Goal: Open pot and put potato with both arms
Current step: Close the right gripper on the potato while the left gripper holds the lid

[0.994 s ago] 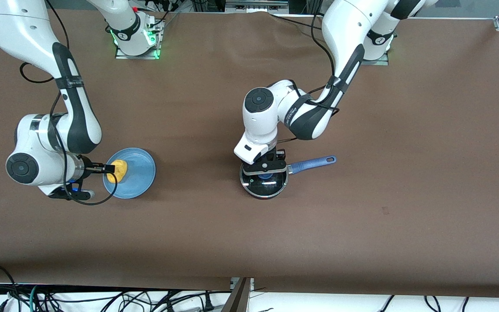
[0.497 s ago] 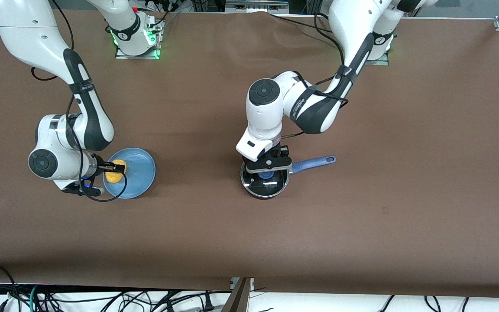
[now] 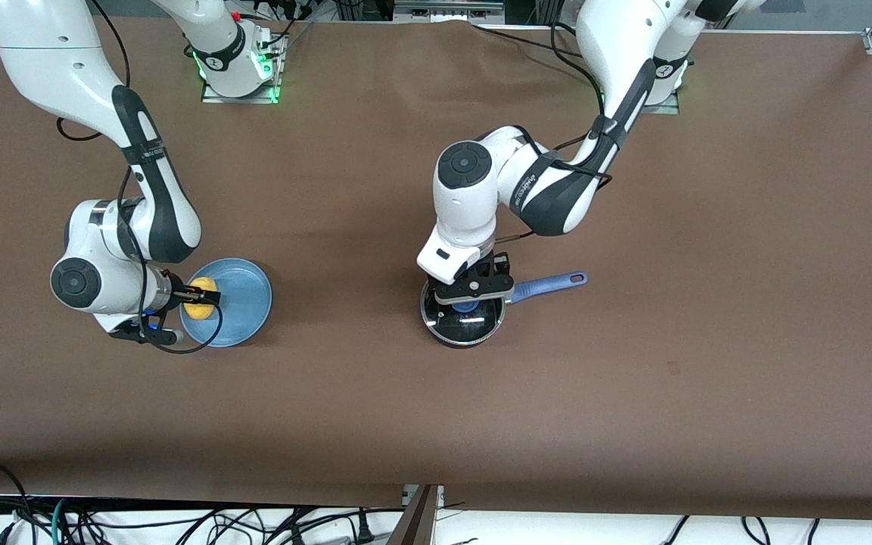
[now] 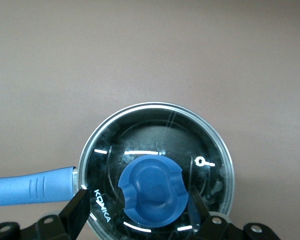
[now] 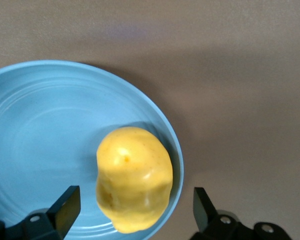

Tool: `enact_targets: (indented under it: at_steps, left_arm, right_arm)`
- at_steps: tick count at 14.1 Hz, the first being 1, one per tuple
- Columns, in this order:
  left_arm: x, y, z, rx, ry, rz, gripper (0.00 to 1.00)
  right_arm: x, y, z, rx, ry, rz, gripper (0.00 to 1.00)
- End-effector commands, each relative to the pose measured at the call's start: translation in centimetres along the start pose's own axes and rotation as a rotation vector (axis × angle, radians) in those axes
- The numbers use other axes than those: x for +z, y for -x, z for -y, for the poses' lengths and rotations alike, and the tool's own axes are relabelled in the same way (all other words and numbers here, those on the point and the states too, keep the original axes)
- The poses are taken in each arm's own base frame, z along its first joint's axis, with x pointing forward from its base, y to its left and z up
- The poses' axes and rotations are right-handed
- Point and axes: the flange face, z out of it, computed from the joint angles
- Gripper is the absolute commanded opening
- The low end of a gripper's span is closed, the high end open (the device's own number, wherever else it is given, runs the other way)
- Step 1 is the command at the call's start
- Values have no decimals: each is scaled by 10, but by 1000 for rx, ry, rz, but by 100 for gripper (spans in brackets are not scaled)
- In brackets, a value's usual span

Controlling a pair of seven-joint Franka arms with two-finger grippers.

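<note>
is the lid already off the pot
No, the glass lid sits on the pot, with the left gripper open around its blue knob.

The glass lid [image 3: 463, 319] sits on the pot [image 3: 460, 337] and closes its mouth; nothing can go in from above. The left gripper [image 3: 472, 291] stands over the lid with its fingers spread, one on each side of the blue knob [image 4: 152, 191] with a gap to the knob on both sides. The blue handle [image 3: 546, 285] juts toward the left arm's end of the table.

On the blue plate [image 3: 243, 310], the potato [image 3: 200, 300] lies by the rim. The right gripper [image 3: 198, 300] has a spread finger on either side of it, with room on both sides.

The brown table [image 3: 633, 393] between plate and pot lies bare.
</note>
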Motion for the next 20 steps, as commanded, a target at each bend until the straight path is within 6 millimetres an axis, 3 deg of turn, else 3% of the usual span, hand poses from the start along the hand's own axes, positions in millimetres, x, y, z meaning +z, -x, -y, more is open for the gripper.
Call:
enact_targets:
  at_steps: [1, 5, 9, 17, 20]
  left_arm:
    - [9, -1, 1, -1, 8, 22, 89]
    - [15, -2, 4, -32, 19, 52, 96]
    - [2, -9, 0, -90, 64, 69, 100]
    - [26, -4, 0, -109, 43, 93, 100]
    - [23, -5, -1, -112, 53, 86, 66]
  right_arm:
    - [6, 1, 2, 17, -14, -10, 98]
    - [6, 1, 4, 14, -15, -12, 90]
    - [7, 1, 4, 14, -15, -10, 82]
    - [7, 2, 5, 14, -14, -6, 70]
    - [5, 2, 7, 15, -20, -2, 67]
